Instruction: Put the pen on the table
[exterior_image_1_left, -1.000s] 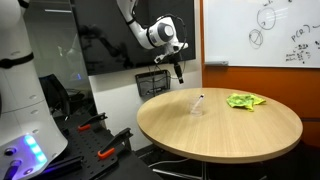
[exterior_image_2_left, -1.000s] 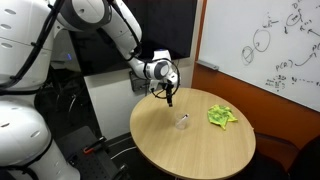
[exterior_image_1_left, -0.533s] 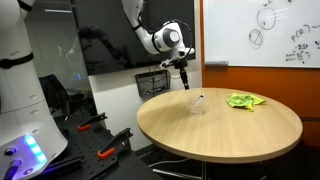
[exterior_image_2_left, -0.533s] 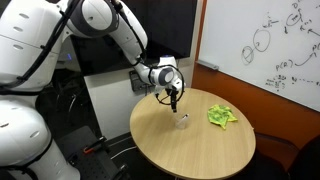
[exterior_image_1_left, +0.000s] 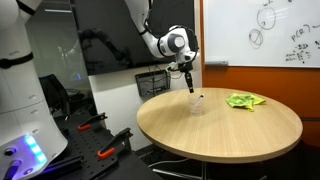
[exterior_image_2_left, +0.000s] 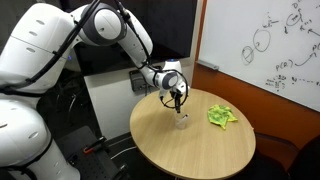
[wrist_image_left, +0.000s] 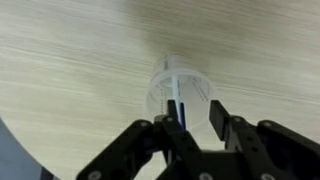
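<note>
Both exterior views show the claw (exterior_image_1_left: 189, 88) above the cup (exterior_image_1_left: 197, 104); the wrist view shows, mid-frame, the pen (wrist_image_left: 178, 100) inside, claw spread apart.

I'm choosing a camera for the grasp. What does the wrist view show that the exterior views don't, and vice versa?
Only the wrist view: a look down into the clear plastic cup, just past the open pincer. Only an exterior view: the crumpled green cloth, the whiteboard and the white robot arm. Both: the cup, the thin pen standing inside it, the pincer and the round wooden table.
</note>
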